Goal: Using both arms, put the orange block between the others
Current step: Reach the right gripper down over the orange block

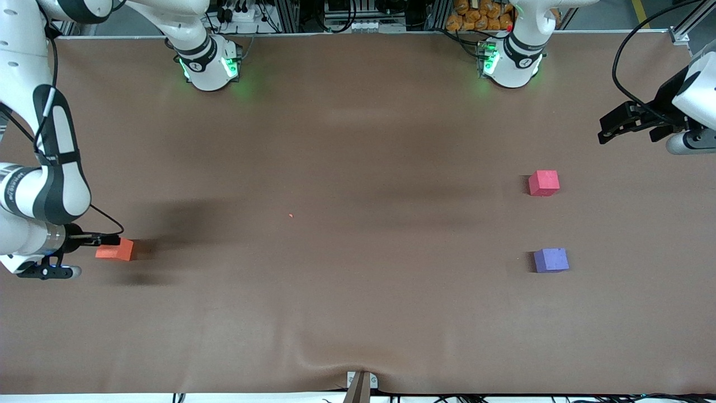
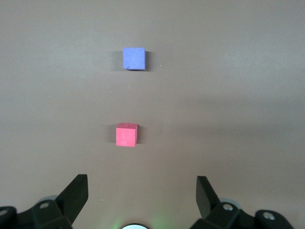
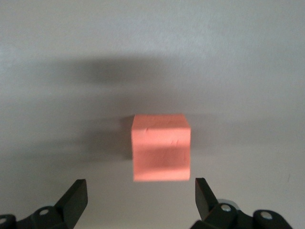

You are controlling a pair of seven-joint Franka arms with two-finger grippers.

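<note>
The orange block [image 1: 115, 249] lies on the brown table at the right arm's end. My right gripper [image 1: 109, 240] hangs low right beside it. In the right wrist view the orange block [image 3: 161, 148] is just ahead of the right gripper [image 3: 142, 193], which is open with nothing between its fingers. The pinkish-red block [image 1: 543, 183] and the purple-blue block [image 1: 551, 260] stand apart toward the left arm's end, the purple one nearer the front camera. My left gripper [image 1: 607, 130] waits open in the air by that end. Both show in its wrist view: the red block [image 2: 127, 135] and the purple block [image 2: 134, 58].
The two green-lit arm bases [image 1: 210, 64] [image 1: 509, 61] stand along the table's back edge. A tiny orange speck [image 1: 291, 215] lies mid-table. The brown cloth [image 1: 358, 140] wrinkles near a clamp [image 1: 361, 385] at the front edge.
</note>
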